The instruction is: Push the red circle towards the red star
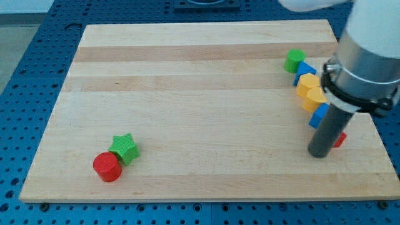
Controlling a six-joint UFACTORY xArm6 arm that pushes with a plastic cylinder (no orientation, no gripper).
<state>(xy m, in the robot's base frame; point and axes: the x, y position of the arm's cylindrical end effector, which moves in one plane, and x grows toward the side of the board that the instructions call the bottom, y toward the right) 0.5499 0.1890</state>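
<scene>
The red circle [107,167] lies near the board's bottom left, touching the green star [124,148] just up and right of it. A small red piece [340,139], likely the red star, shows at the view's right, mostly hidden behind the rod. My tip [319,153] rests on the board just left of and below that red piece, far to the right of the red circle.
At the upper right stand a green block [294,60], a blue block [305,69], two yellow blocks [306,84] [315,98] and another blue block [319,115] in a close column. The wooden board [200,75] lies on a blue perforated table.
</scene>
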